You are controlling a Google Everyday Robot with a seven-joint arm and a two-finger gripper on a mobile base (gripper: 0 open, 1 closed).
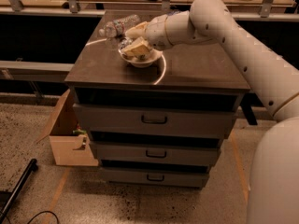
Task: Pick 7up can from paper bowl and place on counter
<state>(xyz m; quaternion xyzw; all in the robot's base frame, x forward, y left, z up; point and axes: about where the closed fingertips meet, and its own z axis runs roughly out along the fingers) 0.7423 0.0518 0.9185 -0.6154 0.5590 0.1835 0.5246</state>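
The paper bowl point(148, 60) stands on the counter point(196, 71), left of its middle. My gripper point(135, 47) reaches in from the right and sits down inside the bowl, over its contents. The 7up can is almost wholly hidden under the gripper. Only a small silvery part point(124, 43) shows at the bowl's far left rim. I cannot tell how the gripper stands on the can.
A clear plastic water bottle point(119, 26) lies at the counter's back left, just behind the bowl. The cabinet has three drawers point(154, 119) below. An open cardboard box point(65, 139) stands on the floor at its left. A railing and desks run behind.
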